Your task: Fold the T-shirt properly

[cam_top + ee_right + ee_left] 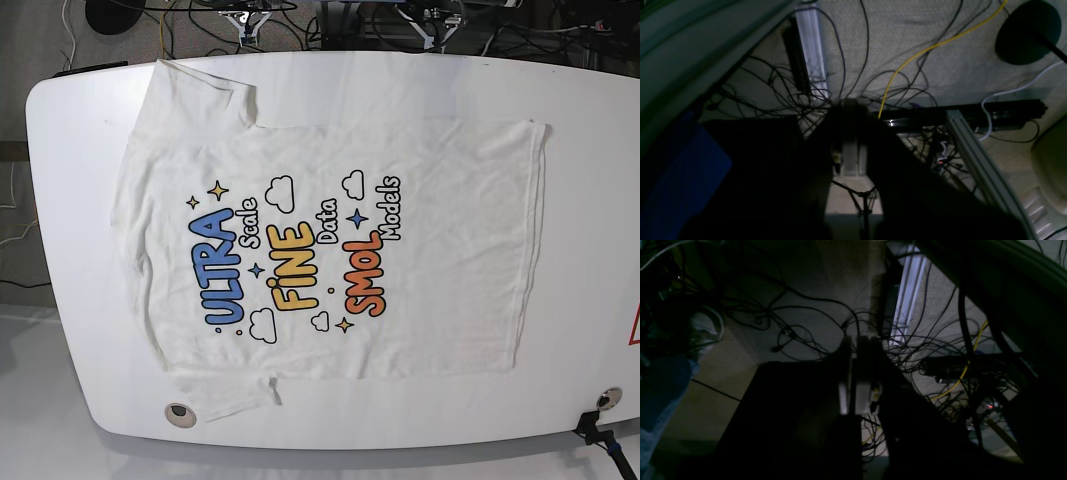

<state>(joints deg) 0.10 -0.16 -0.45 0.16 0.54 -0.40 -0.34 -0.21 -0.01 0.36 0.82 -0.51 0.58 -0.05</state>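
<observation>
Two tools shut — left tool (853, 380), right tool (850, 140), empty

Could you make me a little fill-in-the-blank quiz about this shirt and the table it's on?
1. The T-shirt lies spread out with its printed side facing ____.
2. The word printed in blue is ____.
3. The table under it is coloured ____.
4. The word printed in orange is ____.

Missing words: up; ULTRA; white; SMOL

The T-shirt (330, 240) lies flat on the surface (80, 150), print up, collar toward the base view's left, hem toward its right. 1 sleeve reaches the far edge, 1 the near edge.
</observation>
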